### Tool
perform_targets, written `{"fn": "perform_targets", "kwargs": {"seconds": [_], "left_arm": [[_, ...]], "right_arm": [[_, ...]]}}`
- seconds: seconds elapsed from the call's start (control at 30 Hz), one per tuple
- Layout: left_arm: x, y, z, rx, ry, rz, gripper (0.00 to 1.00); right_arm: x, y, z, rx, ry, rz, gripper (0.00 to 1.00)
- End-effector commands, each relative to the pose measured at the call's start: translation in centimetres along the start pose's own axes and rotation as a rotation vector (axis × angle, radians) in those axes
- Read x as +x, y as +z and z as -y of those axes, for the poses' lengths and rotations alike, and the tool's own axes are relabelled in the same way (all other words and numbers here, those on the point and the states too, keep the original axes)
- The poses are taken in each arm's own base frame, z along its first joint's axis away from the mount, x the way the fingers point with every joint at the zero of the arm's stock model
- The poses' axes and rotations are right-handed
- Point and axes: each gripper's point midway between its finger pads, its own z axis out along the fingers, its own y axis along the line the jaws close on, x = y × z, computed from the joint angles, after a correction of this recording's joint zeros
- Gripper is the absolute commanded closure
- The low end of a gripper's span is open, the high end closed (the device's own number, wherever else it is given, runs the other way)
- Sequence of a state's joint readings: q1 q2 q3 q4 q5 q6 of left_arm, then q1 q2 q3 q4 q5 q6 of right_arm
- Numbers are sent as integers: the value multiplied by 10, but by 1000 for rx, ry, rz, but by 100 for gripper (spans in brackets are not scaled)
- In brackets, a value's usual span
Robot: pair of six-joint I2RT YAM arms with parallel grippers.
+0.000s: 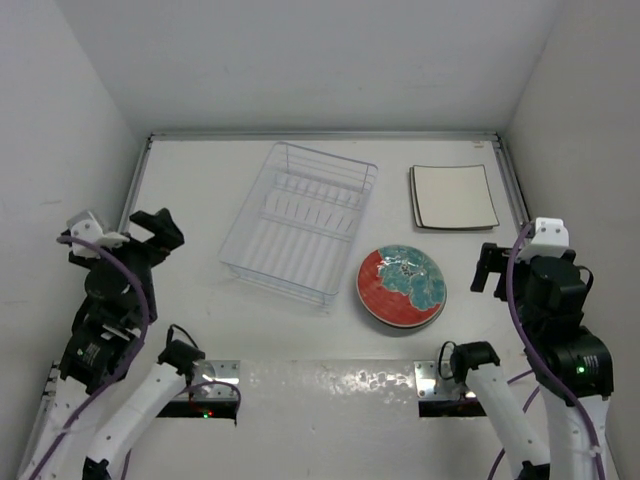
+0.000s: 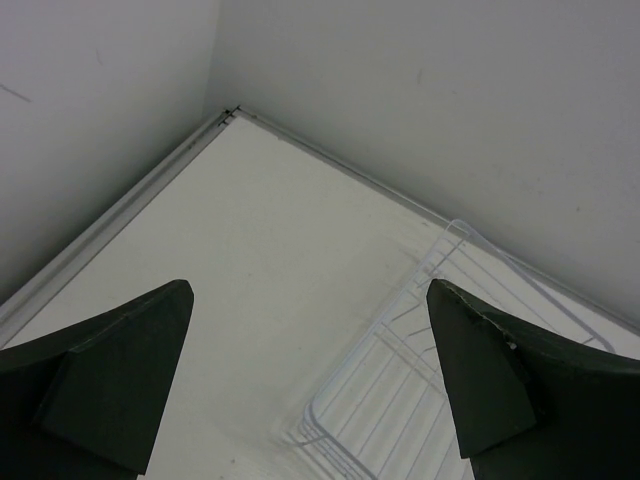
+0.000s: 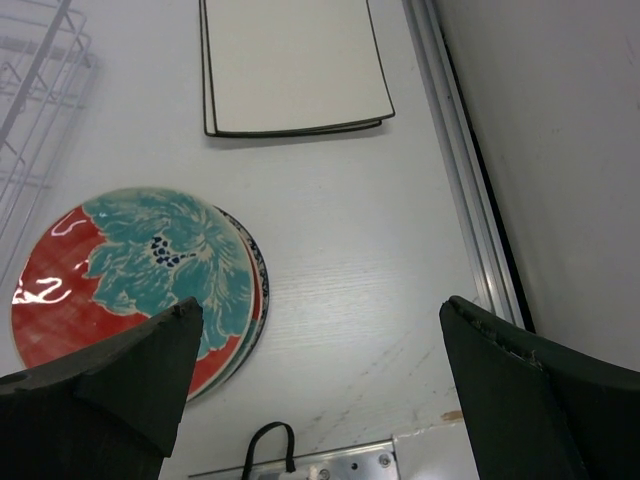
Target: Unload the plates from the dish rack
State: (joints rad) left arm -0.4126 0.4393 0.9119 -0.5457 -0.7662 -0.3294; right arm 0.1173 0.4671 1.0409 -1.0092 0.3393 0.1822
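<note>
Apparently the unloading is finished: the dish rack (image 1: 300, 222) stands bare in the middle of the table (image 1: 195, 190), with no plate between its prongs. The plates lie to its right in two flat piles, sorted by shape, I think so that each pile sits stable. The two square cream plates (image 1: 453, 196) are stacked at the far right, close to the side rail, with their edges nearly matching. The round ones are nearer to the arms, just beside the rack's near right corner. The red-and-teal plate (image 1: 401, 285) is on top, face up, and the blue-patterned rim of the white plate (image 3: 257, 272) shows under it in the right wrist view.

The rack's long axis runs from near to far, turned a little so that the far end leans to the right; its open side faces up. The left gripper (image 1: 152, 232) and the right gripper (image 1: 488, 268) hang at the two sides of the table, well apart from rack and plates. Their fingers are spread wide and hold nothing, which I judge to be a resting pose.
</note>
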Motion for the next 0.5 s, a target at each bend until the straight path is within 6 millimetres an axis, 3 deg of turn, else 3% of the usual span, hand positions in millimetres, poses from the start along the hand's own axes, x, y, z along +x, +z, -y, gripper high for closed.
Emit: {"fn": "perform_targets", "kwargs": {"seconds": [0.0, 0.17, 0.47], "left_arm": [[21, -2, -12, -6, 68, -25, 0], [48, 0, -19, 1, 87, -41, 0], [54, 0, -11, 54, 103, -64, 0]], "right_arm": [[2, -3, 0, -7, -10, 22, 1], [7, 2, 1, 5, -7, 17, 1], [17, 15, -8, -16, -5, -12, 1]]}}
